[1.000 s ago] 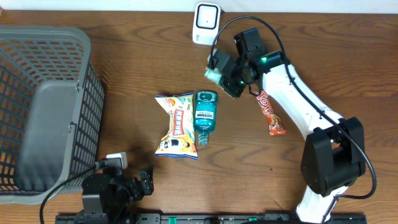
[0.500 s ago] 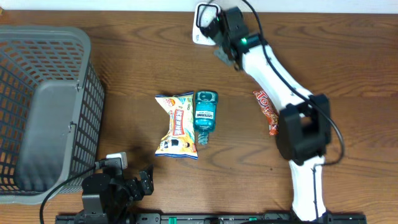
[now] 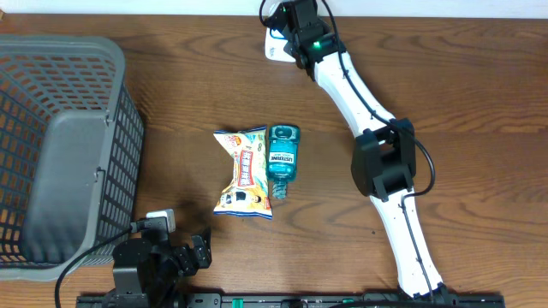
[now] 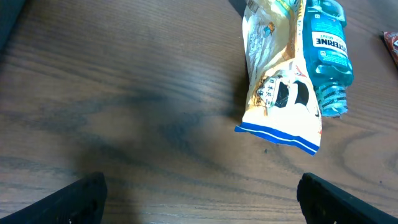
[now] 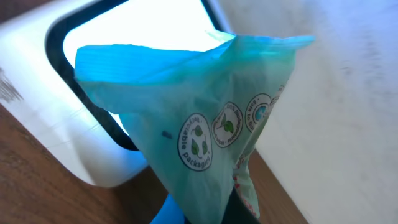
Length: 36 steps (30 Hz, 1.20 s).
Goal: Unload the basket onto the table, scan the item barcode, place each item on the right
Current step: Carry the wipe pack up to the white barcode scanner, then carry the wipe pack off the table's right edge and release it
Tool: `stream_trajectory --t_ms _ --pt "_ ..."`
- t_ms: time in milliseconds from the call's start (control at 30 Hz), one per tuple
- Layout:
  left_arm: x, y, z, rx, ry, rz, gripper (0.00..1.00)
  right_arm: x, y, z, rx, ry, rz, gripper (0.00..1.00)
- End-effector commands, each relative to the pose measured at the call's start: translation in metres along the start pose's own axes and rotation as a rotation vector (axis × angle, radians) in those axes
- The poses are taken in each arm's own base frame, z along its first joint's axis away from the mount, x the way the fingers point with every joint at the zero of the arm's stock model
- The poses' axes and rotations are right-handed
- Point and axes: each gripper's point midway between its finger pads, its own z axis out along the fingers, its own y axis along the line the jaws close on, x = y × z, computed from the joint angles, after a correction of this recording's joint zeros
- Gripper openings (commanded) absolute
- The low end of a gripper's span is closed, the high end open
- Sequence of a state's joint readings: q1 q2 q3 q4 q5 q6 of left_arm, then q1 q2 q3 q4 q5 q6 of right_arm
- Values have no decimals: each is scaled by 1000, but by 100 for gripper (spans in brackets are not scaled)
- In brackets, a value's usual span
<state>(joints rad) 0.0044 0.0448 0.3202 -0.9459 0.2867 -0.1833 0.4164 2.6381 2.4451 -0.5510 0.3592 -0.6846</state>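
Observation:
My right gripper (image 3: 289, 20) is at the table's back edge, shut on a pale green packet (image 5: 205, 137) with round leaf logos. The packet hangs right in front of the white scanner (image 5: 68, 124), covering much of its bright window. From overhead, the scanner (image 3: 274, 50) shows only partly beneath the gripper. In the right wrist view the packet hides most of my right gripper (image 5: 233, 213). My left gripper (image 4: 201, 202) stands open low over bare wood at the front left, with nothing between its fingers.
A yellow snack bag (image 3: 243, 173) and a blue mouthwash bottle (image 3: 282, 158) lie side by side mid-table. A large grey basket (image 3: 60, 145) fills the left side. My right arm's elbow (image 3: 385, 162) hangs over the table right of the bottle.
My right arm has swung from mid-table to the back edge, carrying the green packet up to the scanner's window. The left arm has not moved.

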Motion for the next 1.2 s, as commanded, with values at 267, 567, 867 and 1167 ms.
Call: stream_trajectory --t_ms 267,567,867,1167 --pt "2 -2 -1 9 12 6 98 -5 -12 -3 60 3 6 1" --pt "2 -2 -1 9 12 6 98 57 -102 -56 128 182 172 1" --pt "2 -2 -1 9 12 6 98 238 -184 -79 169 523 562 1" --pt "2 -2 -1 9 12 6 98 430 -204 -87 230 803 811 1"
